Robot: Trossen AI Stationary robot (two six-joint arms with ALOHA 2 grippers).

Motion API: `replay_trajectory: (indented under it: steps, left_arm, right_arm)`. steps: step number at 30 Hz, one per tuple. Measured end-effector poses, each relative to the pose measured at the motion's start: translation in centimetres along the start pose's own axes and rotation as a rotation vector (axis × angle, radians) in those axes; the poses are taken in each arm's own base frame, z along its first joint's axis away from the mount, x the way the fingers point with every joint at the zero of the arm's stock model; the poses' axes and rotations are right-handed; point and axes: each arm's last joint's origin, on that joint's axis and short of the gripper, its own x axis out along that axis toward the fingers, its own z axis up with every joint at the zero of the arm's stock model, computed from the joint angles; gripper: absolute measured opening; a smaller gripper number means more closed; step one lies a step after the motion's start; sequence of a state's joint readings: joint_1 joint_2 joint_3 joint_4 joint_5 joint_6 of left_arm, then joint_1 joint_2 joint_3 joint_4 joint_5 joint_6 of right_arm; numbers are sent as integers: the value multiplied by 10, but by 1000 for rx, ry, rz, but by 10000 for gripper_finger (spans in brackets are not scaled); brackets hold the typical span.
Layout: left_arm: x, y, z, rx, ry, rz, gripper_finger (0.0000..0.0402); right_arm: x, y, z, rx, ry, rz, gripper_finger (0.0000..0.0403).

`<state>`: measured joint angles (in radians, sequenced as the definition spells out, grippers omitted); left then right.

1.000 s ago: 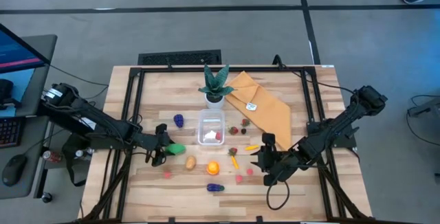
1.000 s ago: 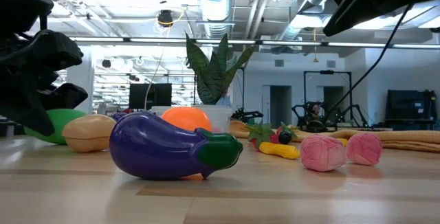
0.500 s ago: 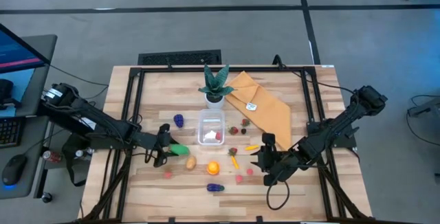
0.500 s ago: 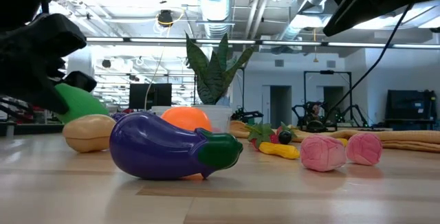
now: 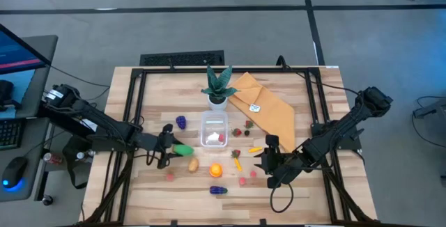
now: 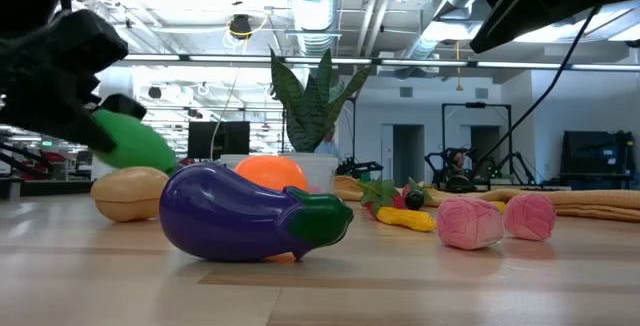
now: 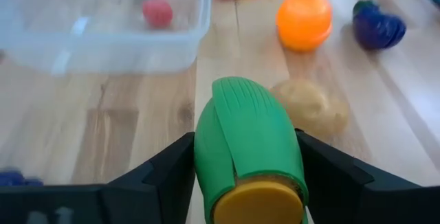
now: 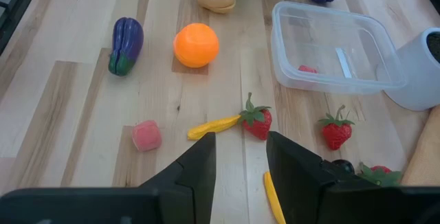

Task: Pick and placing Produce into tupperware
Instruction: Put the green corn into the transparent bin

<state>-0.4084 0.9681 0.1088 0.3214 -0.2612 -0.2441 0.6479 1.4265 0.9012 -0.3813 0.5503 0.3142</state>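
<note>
1. Green corn [image 7: 247, 141] is sitting clamped between the left gripper [image 5: 166, 150]'s 2 fingers, lifted above the wood just over the tan potato [image 5: 192, 164].
2. Beyond it the tupperware [image 5: 214, 129] is holding 1 red piece [image 7: 157, 11].
3. Farther right, the right gripper [image 5: 268, 163] is hovering with fingers parted, gripping nothing.

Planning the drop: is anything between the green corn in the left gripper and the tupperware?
Nothing visible. The left gripper holds the corn off the table; bare wood lies between it and the tupperware. The potato sits off to the side.
</note>
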Motion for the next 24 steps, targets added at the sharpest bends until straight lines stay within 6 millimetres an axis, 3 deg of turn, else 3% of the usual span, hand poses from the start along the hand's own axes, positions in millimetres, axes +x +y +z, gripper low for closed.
replay_trajectory:
  steps: [12,24]
  left_arm:
    - [-2,-1,18,133,-191,52,209]
    - [-3,11,36,203,-343,118,209]
  right_arm:
    - [0,0,0,-1,2,-1,123]
    - [0,0,0,-2,2,-1,123]
